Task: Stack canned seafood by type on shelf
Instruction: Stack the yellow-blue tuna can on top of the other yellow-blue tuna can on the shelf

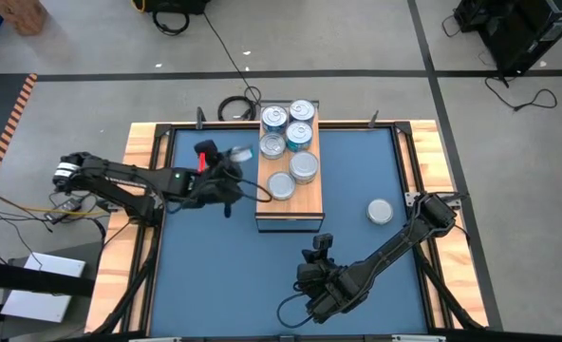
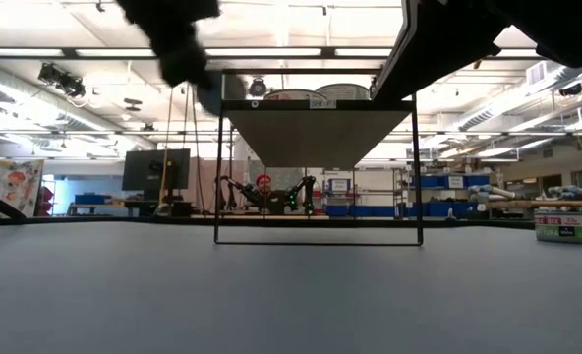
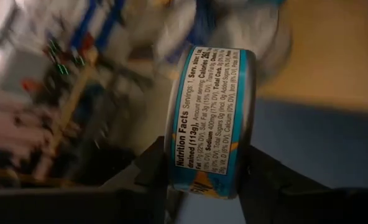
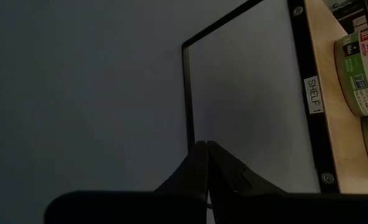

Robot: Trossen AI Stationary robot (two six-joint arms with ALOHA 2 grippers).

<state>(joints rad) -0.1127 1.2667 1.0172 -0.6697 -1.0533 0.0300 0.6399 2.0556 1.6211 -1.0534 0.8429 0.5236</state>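
Gripping a flat round teal-sided tin [image 3: 212, 118], the left gripper [image 1: 232, 171] nears the wood-grain shelf [image 1: 305, 195]; right gripper [image 4: 207, 155] closed.

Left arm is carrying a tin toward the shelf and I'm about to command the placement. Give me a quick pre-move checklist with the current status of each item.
1. Teal tin clamped between the left gripper fingers: ok.
2. Tin level for a flat set-down: not ok, it is held on edge in the left wrist view.
3. Free spot on the shelf: ok, bare wood at its near end.
4. Right gripper out of the way: ok, shut, low over the blue mat, short of the shelf.
5. Stray tin on the mat: not ok, yet to be shelved.
6. Matching type for stacking: cannot tell.
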